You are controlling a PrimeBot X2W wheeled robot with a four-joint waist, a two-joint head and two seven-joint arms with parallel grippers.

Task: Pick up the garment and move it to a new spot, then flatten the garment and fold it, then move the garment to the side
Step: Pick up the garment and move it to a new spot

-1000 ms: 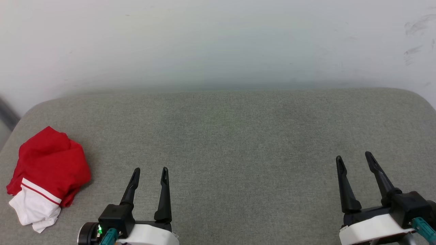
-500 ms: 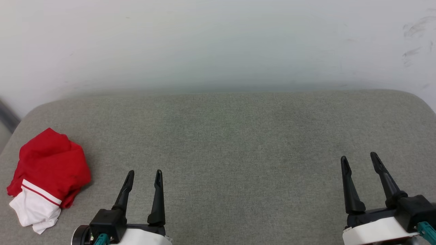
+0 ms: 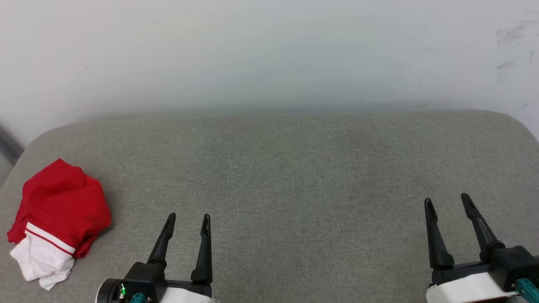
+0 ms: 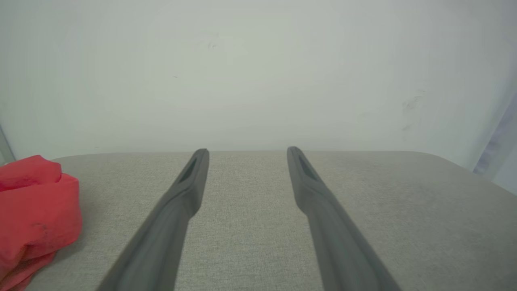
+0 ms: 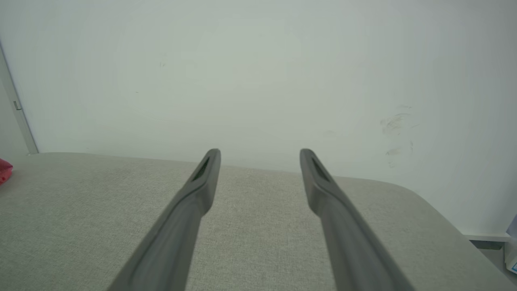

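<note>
Garment [image 3: 63, 202] lies bunched left of the left end effector [image 3: 188, 216], far from the right end effector [image 3: 446, 198], both wide open.

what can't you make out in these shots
- Head view: the garment is bunched; its folds hide any print.
- Left wrist view: left edge cuts it off.
- Right wrist view: a red sliver at the left edge, too small to read.
- Head view: bottom edge cuts off the left gripper and right gripper bases.
</note>
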